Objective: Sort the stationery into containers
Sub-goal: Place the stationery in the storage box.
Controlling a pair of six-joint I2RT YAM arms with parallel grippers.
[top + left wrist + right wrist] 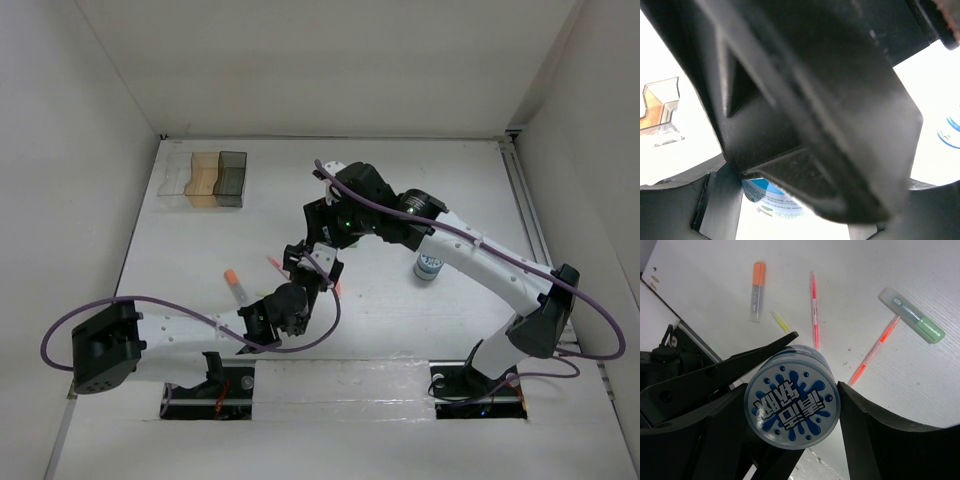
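Observation:
A round blue-and-white roll (792,402) sits between the black fingers of my right gripper (795,390), which is shut on it above the table. My left gripper (296,290) meets the right gripper (318,262) mid-table. One of the left fingers (740,362) lies against the roll's side. The left wrist view shows the roll (771,197) against the left finger, half hidden by the right gripper. A second roll (429,266) stands on the table to the right. The three joined containers (205,180) stand at the far left.
An orange-capped marker (757,290), a thin yellow pen (781,321), a pink-red pen (814,305), an orange pen (875,351) and a green-capped highlighter (912,316) lie on the white table under the grippers. The marker (236,287) lies left of the left gripper.

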